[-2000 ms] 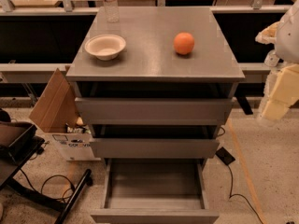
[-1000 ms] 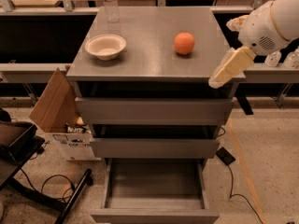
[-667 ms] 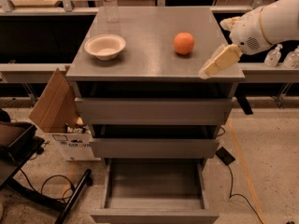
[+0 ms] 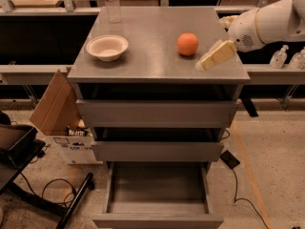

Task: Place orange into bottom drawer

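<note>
- Camera view, the only one: my gripper [image 4: 217, 55] hangs over the right front part of the cabinet top [image 4: 143, 63], out on the end of my white arm [image 4: 267, 25], which comes in from the right.
- Gripper state: fully open. It holds nothing that I can see.
- The orange [image 4: 188, 44] sits on the cabinet top, right of centre. It is just beside my gripper on the gripper's left and apart from it, not touching.
- The cream bowl [image 4: 107, 47] is on the left side of the top, well apart from the orange. A clear water bottle [image 4: 112, 3] stands at the back left edge.
- The bottom drawer [image 4: 157, 220] is pulled out at floor level, inside open to view. The two upper drawers [image 4: 156, 113] look only a little way out.
- A cardboard box [image 4: 55, 104] leans on the floor to the left of the cabinet, out of my path.
- Handling, my guess: the orange is light, firm with a little give, and not fragile.
- The peel looks smooth and the shape is round, so it will likely roll if I nudge it before closing.
- Where to grip: across the widest middle, jaws on opposite sides and centred. A grip high or low would likely squirt it out.
- Squeeze: moderate. It should take pressure without bruising badly.
- Release: low inside the drawer, or it may bounce and roll against the walls.
</note>
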You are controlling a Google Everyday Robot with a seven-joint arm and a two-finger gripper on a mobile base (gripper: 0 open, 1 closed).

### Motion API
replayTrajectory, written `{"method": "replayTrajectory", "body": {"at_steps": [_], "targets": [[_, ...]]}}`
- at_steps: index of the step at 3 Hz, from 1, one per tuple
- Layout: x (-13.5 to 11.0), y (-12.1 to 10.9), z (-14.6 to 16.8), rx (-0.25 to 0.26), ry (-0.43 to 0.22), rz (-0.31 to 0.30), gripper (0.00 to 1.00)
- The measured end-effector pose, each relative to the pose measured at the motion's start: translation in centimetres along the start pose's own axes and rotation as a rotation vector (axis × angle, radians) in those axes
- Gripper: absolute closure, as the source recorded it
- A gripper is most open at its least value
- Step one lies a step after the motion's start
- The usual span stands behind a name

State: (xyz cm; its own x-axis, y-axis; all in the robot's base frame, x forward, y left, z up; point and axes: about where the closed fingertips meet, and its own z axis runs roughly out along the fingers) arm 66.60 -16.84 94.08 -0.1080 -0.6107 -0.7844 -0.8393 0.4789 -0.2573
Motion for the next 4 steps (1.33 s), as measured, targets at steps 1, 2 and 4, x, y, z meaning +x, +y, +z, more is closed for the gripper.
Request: {"method": "replayTrajectory", "body": {"at_steps": [1, 2, 4], "targets": [[0.5, -3.4, 3.6, 0.012, -0.098, 0.082, 0.0], [1.9, -5.7, 6.7, 0.046, -0.17, 0.175, 0.0], [3.8, -11.2, 10.9, 0.115, -0.278, 0.274, 0.0]]}}
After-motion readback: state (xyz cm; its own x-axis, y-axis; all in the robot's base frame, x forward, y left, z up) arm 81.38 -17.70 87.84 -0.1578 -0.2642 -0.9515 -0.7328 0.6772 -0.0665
